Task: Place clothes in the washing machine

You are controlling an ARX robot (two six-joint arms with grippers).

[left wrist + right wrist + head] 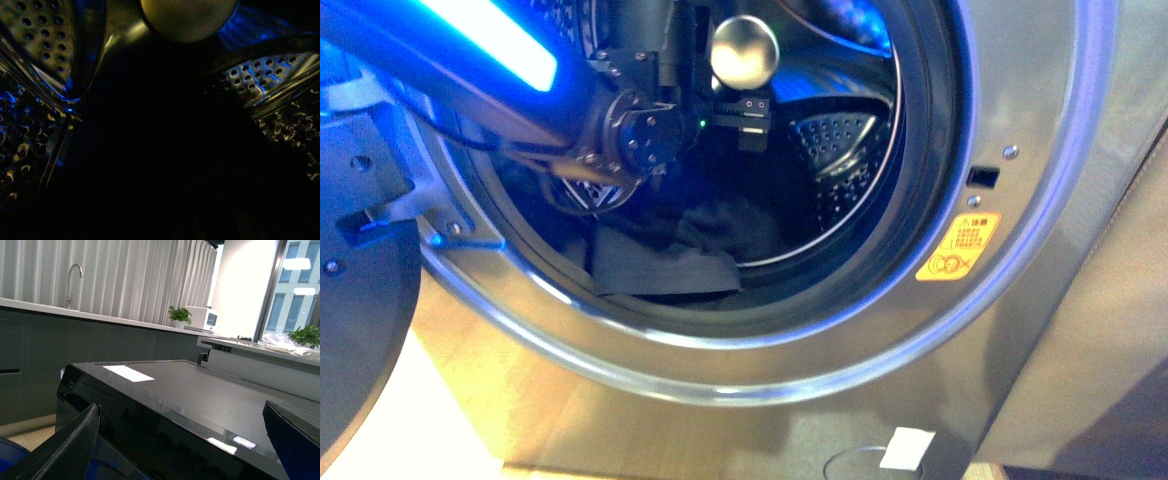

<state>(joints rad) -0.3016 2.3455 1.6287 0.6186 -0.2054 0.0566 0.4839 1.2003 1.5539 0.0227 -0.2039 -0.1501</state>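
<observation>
The washing machine (1020,300) stands with its round mouth open, and its perforated drum (840,150) shows behind the dark gasket. The clothes (660,262), dark and plain, lie low in the drum with a fold hanging over the gasket's lower lip. My left arm reaches into the mouth, and my left gripper (742,120) is deep inside above the clothes, seen from behind. In the left wrist view the drum wall (40,30) and hub (187,17) show, but the rest is black and no jaws show. My right gripper (180,445) is open and empty above the machine's top (200,395).
The washer door (360,300) hangs open at the left. A yellow sticker (958,246) sits on the front ring, right of the mouth. A white tag (907,447) lies low by the machine. Behind are a counter with a tap (75,277) and a microwave (202,317).
</observation>
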